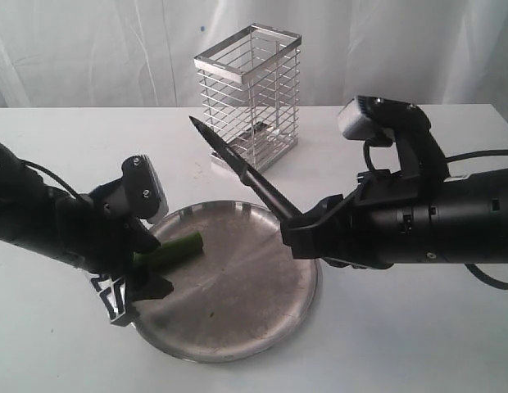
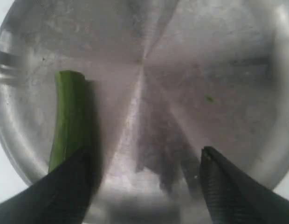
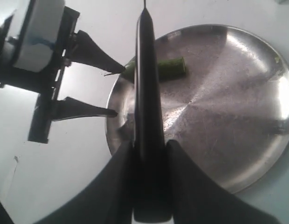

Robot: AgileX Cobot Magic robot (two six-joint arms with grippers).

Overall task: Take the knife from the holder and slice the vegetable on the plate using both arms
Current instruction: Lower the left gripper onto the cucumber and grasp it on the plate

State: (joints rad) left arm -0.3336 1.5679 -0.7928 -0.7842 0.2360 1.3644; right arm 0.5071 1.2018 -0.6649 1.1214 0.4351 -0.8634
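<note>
I see a white table [image 1: 49,352] with both arms over it, the left arm [image 1: 41,221] and the right arm [image 1: 451,217] reaching in from opposite sides. Between them lies the plate [image 1: 238,327], flat on the table. Behind the plate stands the holder [image 1: 250,90], upright and apart from the plate.

The right gripper [image 1: 297,233] is clamped on the handle of the knife [image 1: 242,168]. The knife is in the air, out of the holder. Its blade slants up from the plate's far rim, and its tip points toward the holder.

The vegetable [image 1: 179,248] lies on the plate, near the rim on the left arm's side. The left gripper [image 2: 145,151] is low at this rim with its fingers [image 2: 65,186] wide apart. One finger is right at the end of the vegetable, but I cannot tell if it touches. The other finger stands over bare plate.
</note>
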